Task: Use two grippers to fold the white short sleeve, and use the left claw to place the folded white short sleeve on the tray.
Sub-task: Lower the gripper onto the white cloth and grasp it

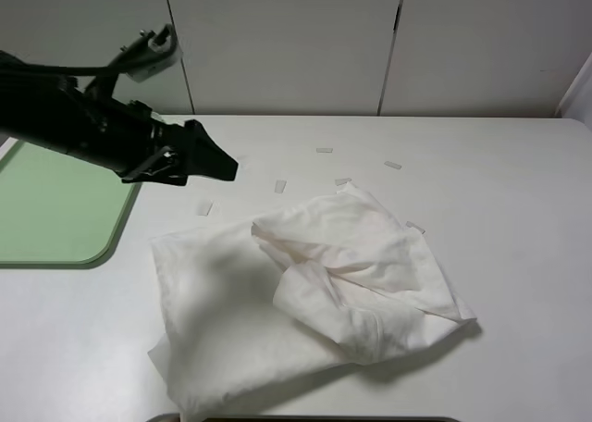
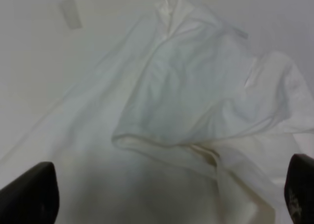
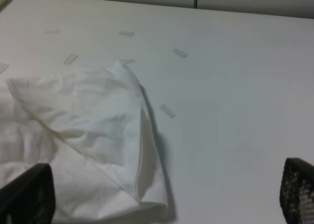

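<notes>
The white short sleeve [image 1: 305, 292] lies crumpled and loosely folded over itself in the middle of the white table. My left claw [image 1: 220, 166] hovers above the table just beyond the shirt's far left corner, pointing right. In the left wrist view its gripper [image 2: 164, 197] stands wide open over the shirt [image 2: 186, 101], with nothing between the fingertips [image 2: 29, 194]. The right gripper [image 3: 162, 197] is also wide open, held back on the near side of the shirt, and holds nothing; it is out of the high view. The pale green tray [image 1: 51, 209] lies at the left, partly under the left arm.
Small pale tape strips [image 1: 324, 150] [image 1: 393, 165] [image 1: 279, 186] dot the table behind the shirt. White cabinet panels [image 1: 296, 43] stand behind the table. Bare tabletop [image 1: 518, 218] stretches to the right of the shirt.
</notes>
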Tool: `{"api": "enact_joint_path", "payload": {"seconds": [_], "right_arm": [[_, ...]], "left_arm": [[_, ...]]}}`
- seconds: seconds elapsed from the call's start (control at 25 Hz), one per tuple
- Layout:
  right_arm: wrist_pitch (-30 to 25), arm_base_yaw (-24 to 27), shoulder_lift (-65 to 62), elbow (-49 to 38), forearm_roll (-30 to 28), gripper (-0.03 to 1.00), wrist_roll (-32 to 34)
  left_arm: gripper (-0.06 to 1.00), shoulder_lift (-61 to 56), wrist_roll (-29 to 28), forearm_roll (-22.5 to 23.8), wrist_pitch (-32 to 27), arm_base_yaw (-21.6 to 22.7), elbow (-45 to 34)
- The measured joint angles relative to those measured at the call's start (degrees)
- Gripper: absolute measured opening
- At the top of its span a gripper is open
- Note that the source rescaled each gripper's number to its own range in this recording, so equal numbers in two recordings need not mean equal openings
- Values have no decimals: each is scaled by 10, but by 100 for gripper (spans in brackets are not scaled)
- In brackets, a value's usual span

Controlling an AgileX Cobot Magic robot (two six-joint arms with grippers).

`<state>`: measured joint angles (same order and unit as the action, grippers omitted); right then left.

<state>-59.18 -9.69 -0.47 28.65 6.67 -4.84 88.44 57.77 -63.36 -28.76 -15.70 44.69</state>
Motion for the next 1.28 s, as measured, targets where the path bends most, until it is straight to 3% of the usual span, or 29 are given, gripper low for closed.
{"api": "enact_joint_path", "payload": {"seconds": [0.16,0.4,0.52,0.76,0.96,1.28], "right_arm": [[0,0,0,0,0,100,0],[0,0,0,0,0,100,0],[0,0,0,0,0,100,0],[0,0,0,0,0,100,0],[0,0,0,0,0,100,0],[0,0,0,0,0,100,0]], "left_arm": [[91,35,-15,0,3,-15,2],[91,40,-103,33,-5,-13,-11],[91,43,-150,45,-23,7,-56],[90,44,-154,36,-19,12,-125],[90,43,-117,-10,6,12,-181],[90,43,-110,-15,42,12,-217]]}}
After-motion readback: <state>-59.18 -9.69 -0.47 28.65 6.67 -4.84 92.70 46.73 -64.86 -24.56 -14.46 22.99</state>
